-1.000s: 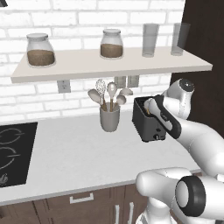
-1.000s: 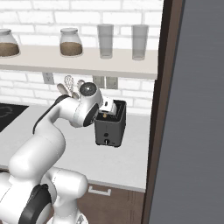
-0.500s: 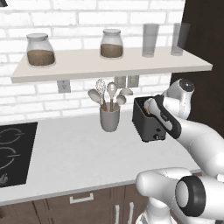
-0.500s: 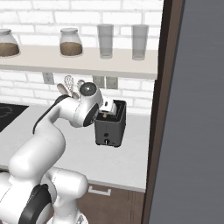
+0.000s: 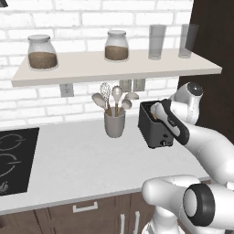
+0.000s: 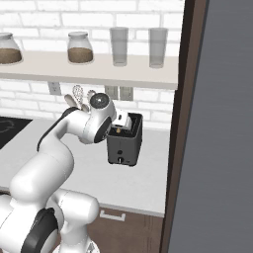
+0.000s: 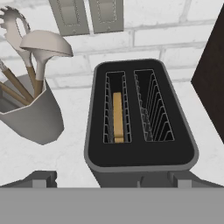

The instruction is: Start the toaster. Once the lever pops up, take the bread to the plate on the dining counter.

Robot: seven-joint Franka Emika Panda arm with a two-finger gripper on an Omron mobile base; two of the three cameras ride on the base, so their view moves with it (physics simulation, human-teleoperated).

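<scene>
I'm looking at a white kitchen counter (image 5: pixel 82 160) backed by a white brick wall, with a pale shelf (image 5: pixel 114 68) running above it. My gripper (image 6: pixel 121 123) hangs right over the toaster (image 7: pixel 140 127), its jaws spread fully apart with nothing between them; in the hand view one dark fingertip (image 7: pixel 41 178) sits at the lower left edge and the other near the toaster's front. The toaster is black with two top slots, and the bread (image 7: pixel 117 116) stands on edge, sunk down inside the left slot as the hand view has it; the other slot holds only its wire cage. Just beside the toaster stands a grey utensil cup (image 5: pixel 114 124) with wooden-handled spoons and a whisk, apart from it. Three wall plates (image 7: pixel 85 15) sit behind on the brick. Up on the shelf I see two jars (image 5: pixel 42 52) of brown contents and two clear glasses (image 5: pixel 156 42). A black cooktop (image 5: pixel 13 157) lies at the counter's far left, and a tall dark panel (image 6: pixel 183 123) rises beside the toaster.
</scene>
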